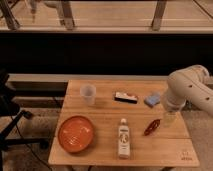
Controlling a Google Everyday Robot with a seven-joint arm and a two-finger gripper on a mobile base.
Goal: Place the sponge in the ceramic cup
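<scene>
Camera view: end effector (pixel 169 118) over table (pixel 105 111) R side, just beside sponge (pixel 152 100); grip state can't tell.

The robot's white arm (pixel 189 87) comes in from the right edge of the view, its thick rounded links bending at a bulky joint and turning downward. At its lower end the gripper (pixel 169 118) points down over the right-hand part of the tabletop (pixel 105 112), well above the surface. The rest of the arm runs out of view to the right.
</scene>
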